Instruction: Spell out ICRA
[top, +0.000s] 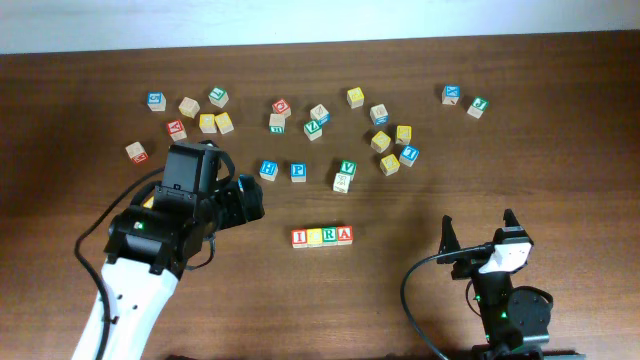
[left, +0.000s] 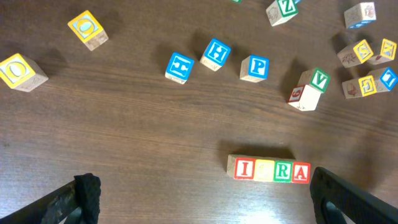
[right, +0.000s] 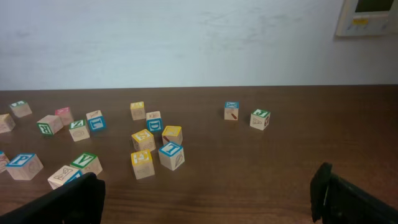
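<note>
On the dark brown wooden bench (left: 143, 137), a row of four wooden letter cubes (left: 268, 169) lies centred, sides touching. Behind it sit the blue-lettered wooden H cube (left: 216, 54), the blue-lettered wooden P cube (left: 255, 68) to its right, then the green-lettered wooden V cube (left: 319, 79). More cubes lie scattered farther back.

Status: left arm (top: 140, 270) comes in from the near-left and angles up-right. The left claw (top: 250, 200) has its fingers (left: 84, 196) spread wide with nothing between them. The right arm (top: 510, 310) sits near-right, wrist aimed at the far edge. The right claw (top: 479, 232) is also spread wide and holds nothing.
</note>
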